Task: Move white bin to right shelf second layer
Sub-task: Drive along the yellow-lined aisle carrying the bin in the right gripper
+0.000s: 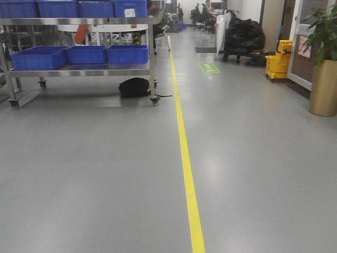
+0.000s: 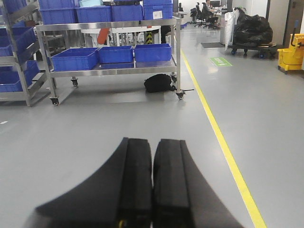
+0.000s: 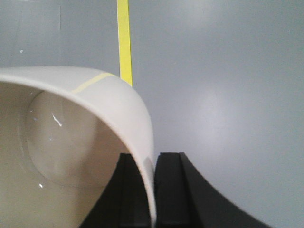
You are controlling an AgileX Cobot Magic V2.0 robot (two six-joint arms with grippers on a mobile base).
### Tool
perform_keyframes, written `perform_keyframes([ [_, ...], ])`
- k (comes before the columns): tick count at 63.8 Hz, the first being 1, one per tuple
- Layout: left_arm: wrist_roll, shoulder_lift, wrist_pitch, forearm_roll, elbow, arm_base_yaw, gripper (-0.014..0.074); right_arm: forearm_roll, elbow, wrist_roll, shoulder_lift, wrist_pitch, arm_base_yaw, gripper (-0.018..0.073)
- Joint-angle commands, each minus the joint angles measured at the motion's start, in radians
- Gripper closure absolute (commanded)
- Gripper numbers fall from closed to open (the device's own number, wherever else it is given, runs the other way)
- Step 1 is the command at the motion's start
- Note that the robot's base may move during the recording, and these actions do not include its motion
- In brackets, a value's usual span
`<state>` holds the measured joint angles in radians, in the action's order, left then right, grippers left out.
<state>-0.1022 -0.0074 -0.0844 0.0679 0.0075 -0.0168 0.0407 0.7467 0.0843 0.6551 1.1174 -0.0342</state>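
The white bin [image 3: 71, 152] fills the left of the right wrist view, glossy cream, its open inside facing the camera. My right gripper [image 3: 152, 190] is shut on its rim: one black finger inside the wall, the other outside. It hangs above the grey floor. My left gripper [image 2: 153, 175] is shut and empty, its black fingers pressed together, pointing along the floor toward a steel cart. No grippers show in the front view. The right shelf's roller level is out of view.
A wheeled steel cart [image 1: 79, 71] with blue crates [image 1: 87, 54] stands at far left; it also shows in the left wrist view [image 2: 111, 71]. A black bag [image 1: 134, 87] lies under it. A yellow floor line [image 1: 185, 158] runs ahead. A yellow mop bucket [image 1: 278, 59] and planter [image 1: 323, 87] stand right.
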Motion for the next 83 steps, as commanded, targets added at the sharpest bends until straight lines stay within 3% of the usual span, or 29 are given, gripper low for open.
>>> perform_keyframes([
  [1,0.003,-0.013,0.084,0.006,0.037,-0.004,0.0512,0.003,0.027,-0.006,0.001,-0.057,0.001,0.0502],
  [83,0.003,-0.013,0.084,0.006,0.037,-0.004,0.0512,0.003,0.027,-0.006,0.001,-0.058,0.001,0.0502],
])
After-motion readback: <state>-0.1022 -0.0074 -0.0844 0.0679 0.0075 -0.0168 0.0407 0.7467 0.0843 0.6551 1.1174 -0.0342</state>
